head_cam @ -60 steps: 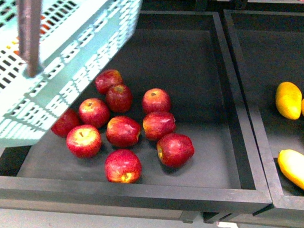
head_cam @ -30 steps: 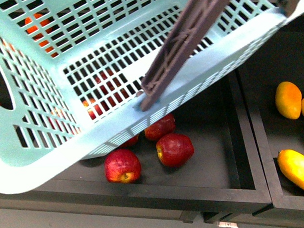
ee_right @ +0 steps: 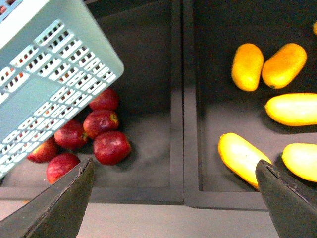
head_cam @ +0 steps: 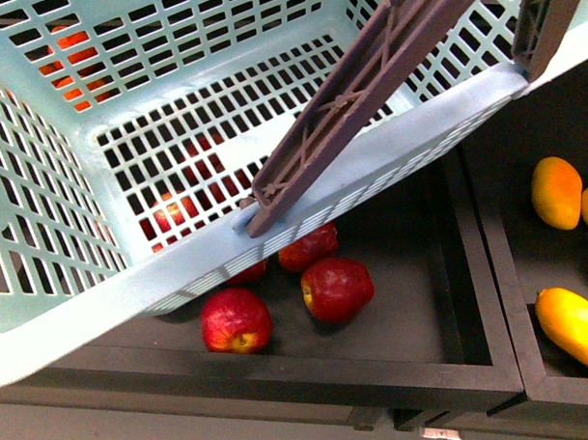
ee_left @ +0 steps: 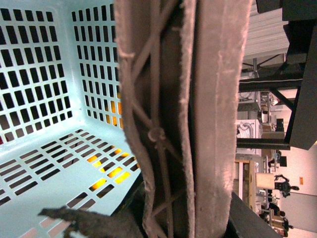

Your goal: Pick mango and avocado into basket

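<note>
The turquoise slotted basket (head_cam: pixel 370 169) hangs tilted over the left bin and fills most of the front view. It is empty inside (ee_left: pixel 39 74). My left gripper (ee_left: pixel 178 213) is shut on its brown ribbed handles (ee_left: pixel 213 119), which cross the front view (head_cam: pixel 357 92). A long yellow mango (ee_right: pixel 242 156) lies in the right bin, with two more (ee_right: pixel 292 109) beside it; one mango (head_cam: pixel 573 326) shows at the front view's right edge. My right gripper (ee_right: pixel 176 198) is open above the divider between the bins, holding nothing. No avocado is in view.
Red apples (head_cam: pixel 337 288) lie in the left black bin (head_cam: pixel 451 301), partly under the basket (ee_right: pixel 49 74). Stubby orange-yellow fruits (ee_right: pixel 247 67) sit at the back of the right bin. Orange fruit (head_cam: pixel 70 44) shows through the basket's slots. A grey floor strip (ee_right: pixel 148 223) runs before the bins.
The basket has swung in from the upper left across the apple bin and now covers most of the apples. In the last half second it shifted only slightly.
</note>
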Robot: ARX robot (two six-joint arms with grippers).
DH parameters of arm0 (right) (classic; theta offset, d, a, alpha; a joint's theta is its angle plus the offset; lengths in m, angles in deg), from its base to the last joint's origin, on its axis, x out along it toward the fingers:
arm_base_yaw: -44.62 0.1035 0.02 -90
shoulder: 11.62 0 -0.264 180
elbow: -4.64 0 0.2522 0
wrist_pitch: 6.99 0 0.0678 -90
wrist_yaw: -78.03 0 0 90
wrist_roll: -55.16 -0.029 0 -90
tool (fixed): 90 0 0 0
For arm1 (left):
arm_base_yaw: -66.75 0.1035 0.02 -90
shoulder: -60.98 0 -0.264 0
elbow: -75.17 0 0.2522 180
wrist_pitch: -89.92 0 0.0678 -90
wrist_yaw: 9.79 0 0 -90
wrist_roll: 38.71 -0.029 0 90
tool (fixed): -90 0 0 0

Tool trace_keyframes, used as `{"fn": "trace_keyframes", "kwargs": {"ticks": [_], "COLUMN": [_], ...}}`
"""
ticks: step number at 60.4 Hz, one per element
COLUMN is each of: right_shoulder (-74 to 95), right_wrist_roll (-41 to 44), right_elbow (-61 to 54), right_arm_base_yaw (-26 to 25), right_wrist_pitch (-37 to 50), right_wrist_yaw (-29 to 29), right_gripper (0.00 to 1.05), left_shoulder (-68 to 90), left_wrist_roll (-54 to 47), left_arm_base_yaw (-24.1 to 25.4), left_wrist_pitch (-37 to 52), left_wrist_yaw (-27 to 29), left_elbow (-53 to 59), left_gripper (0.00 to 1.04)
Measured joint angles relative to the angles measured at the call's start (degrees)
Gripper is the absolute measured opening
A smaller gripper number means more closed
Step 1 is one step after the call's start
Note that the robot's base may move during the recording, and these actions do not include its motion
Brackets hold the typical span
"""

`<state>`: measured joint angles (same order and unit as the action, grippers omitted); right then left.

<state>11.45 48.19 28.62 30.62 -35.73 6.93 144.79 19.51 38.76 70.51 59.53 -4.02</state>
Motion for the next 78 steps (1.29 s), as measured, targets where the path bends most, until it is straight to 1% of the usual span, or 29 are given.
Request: {"fn": "trace_keyframes", "kwargs": {"ticks": [4, 7, 11, 15, 18, 20, 25, 28, 32, 39, 47, 60, 69, 78], "right_shoulder": [6.58, 12.63, 21.88, 31.32, 41.22, 47.82, 58.9, 66.03, 72.11, 81.99, 88.61, 96.41, 101.02, 104.89], "right_wrist_roll": [0.04, 0.09, -0.42, -1.25, -2.01, -2.93, -5.25, -8.0, -10.75, -18.05, -25.24, -35.21, -38.77, -40.35], "right_elbow": [1.49, 3.15, 6.03, 9.16, 12.33, 14.84, 19.45, 22.45, 24.87, 29.16, 33.14, 40.04, 43.36, 45.7], "right_arm_base_yaw": [-4.83, -8.46, -12.02, -13.25, -13.29, -12.98, -12.2, -11.54, -10.8, -9.73, -10.01, -11.74, -12.22, -12.2], "right_wrist_pitch": [5.31, 10.62, 16.83, 21.42, 25.59, 26.8, 27.69, 28.15, 29.03, 29.62, 29.42, 26.12, 24.74, 23.98], "right_wrist_yaw": [1.99, 2.08, 1.88, -0.17, -1.29, -2.23, -4.42, -6.01, -8.13, -11.74, -12.52, -13.53, -13.81, -14.38], "right_gripper": [0.96, 0.96, 0.96, 0.96, 0.96, 0.96, 0.96, 0.96, 0.96, 0.96, 0.96, 0.96, 0.96, 0.96], "left_shoulder": [0.0, 0.0, 0.0, 0.0, 0.0, 0.0, 0.0, 0.0, 0.0, 0.0, 0.0, 0.0, 0.0, 0.0], "left_wrist_roll": [0.15, 0.15, 0.0, 0.0, 0.04, 0.04, 0.04, 0.04, 0.04, 0.04, 0.04, 0.04, 0.04, 0.04], "left_arm_base_yaw": [0.02, 0.02, 0.02, 0.02, 0.04, 0.04, 0.02, 0.02, 0.04, 0.02, 0.02, 0.04, 0.02, 0.02], "left_wrist_pitch": [0.0, 0.0, 0.0, 0.0, 0.0, 0.0, 0.0, 0.0, 0.0, 0.0, 0.0, 0.0, 0.0, 0.0], "left_wrist_yaw": [-0.2, -0.13, 0.11, 0.35, 0.39, 0.37, 0.35, 0.31, 0.31, 0.26, 0.26, 0.55, 0.28, 0.28], "left_elbow": [0.0, 0.0, 0.0, 0.0, 0.0, 0.0, 0.0, 0.0, 0.0, 0.0, 0.0, 0.0, 0.0, 0.0], "left_gripper": [0.18, 0.18, 0.18, 0.18, 0.18, 0.18, 0.18, 0.18, 0.18, 0.18, 0.18, 0.18, 0.18, 0.18]}}
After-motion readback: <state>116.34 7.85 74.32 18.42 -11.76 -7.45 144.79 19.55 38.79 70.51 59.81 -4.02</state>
